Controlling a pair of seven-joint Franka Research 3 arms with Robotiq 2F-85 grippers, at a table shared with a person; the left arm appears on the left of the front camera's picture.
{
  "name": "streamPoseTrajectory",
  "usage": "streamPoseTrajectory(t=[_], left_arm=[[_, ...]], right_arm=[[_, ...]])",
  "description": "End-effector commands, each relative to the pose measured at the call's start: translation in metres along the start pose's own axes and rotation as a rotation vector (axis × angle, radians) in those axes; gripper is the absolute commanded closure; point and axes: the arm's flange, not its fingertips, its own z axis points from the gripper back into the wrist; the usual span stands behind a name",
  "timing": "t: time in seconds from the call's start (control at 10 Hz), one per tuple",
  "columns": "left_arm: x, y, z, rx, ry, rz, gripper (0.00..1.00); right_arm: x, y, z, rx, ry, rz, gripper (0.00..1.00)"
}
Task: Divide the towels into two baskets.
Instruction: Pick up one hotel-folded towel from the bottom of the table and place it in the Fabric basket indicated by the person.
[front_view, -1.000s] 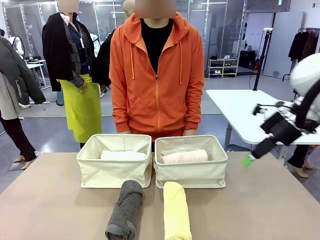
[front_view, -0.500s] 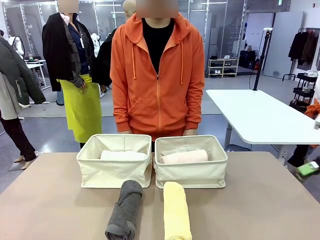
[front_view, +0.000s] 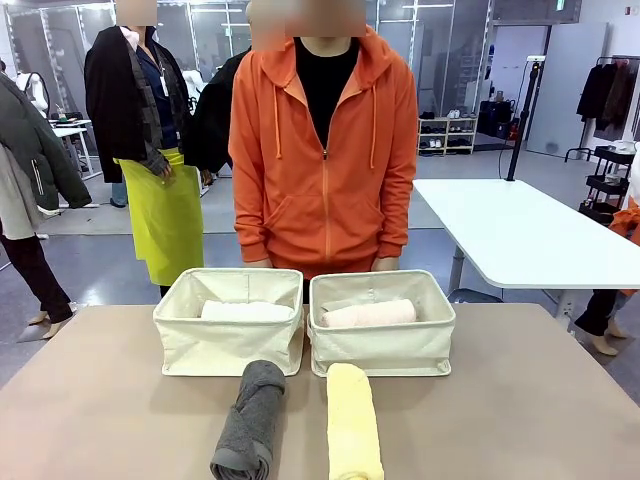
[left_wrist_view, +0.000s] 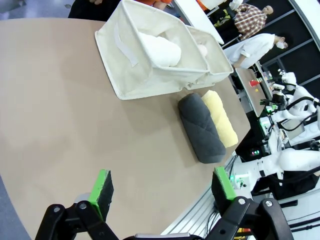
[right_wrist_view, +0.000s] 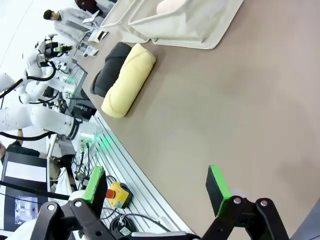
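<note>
Two cream canvas baskets stand side by side at the table's far side. The left basket (front_view: 229, 335) (left_wrist_view: 145, 70) holds a white towel (front_view: 246, 311) (left_wrist_view: 162, 50); the right basket (front_view: 381, 335) (right_wrist_view: 190, 22) holds a pale pink towel (front_view: 368, 313) (right_wrist_view: 172, 6). In front of them lie a dark grey towel (front_view: 251, 418) (left_wrist_view: 201, 127) (right_wrist_view: 107, 70) and a pale yellow towel (front_view: 353, 430) (left_wrist_view: 219, 117) (right_wrist_view: 129, 80). My left gripper (left_wrist_view: 162, 187) hangs open above bare table, well off from the towels. My right gripper (right_wrist_view: 157, 186) is open too, over the table's near edge, with nothing between its fingers.
A person in an orange hoodie (front_view: 320, 150) stands right behind the baskets, hands by the far rims. The brown table (front_view: 520, 400) has free room on both sides of the towels. A white table (front_view: 500, 230) stands at the back right. Dressed mannequins stand behind on the left.
My right arm has drawn back out of the front view to the right. The person has shifted slightly right. Towels and baskets have not moved.
</note>
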Motion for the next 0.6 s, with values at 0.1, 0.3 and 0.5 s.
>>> streamPoseTrajectory(t=[0.1,0.3,0.5], left_arm=[[-0.0024,-0.0021,0.0029,0.001,0.008,0.007,0.0],[-0.0024,-0.0021,0.0029,0.001,0.008,0.007,0.0],[-0.0024,-0.0021,0.0029,0.001,0.008,0.007,0.0]], right_arm=[[0.0086,0.0035,-0.0008,0.005,0.024,0.006,0.0],[0.0086,0.0035,-0.0008,0.005,0.024,0.006,0.0],[0.0086,0.0035,-0.0008,0.005,0.024,0.006,0.0]])
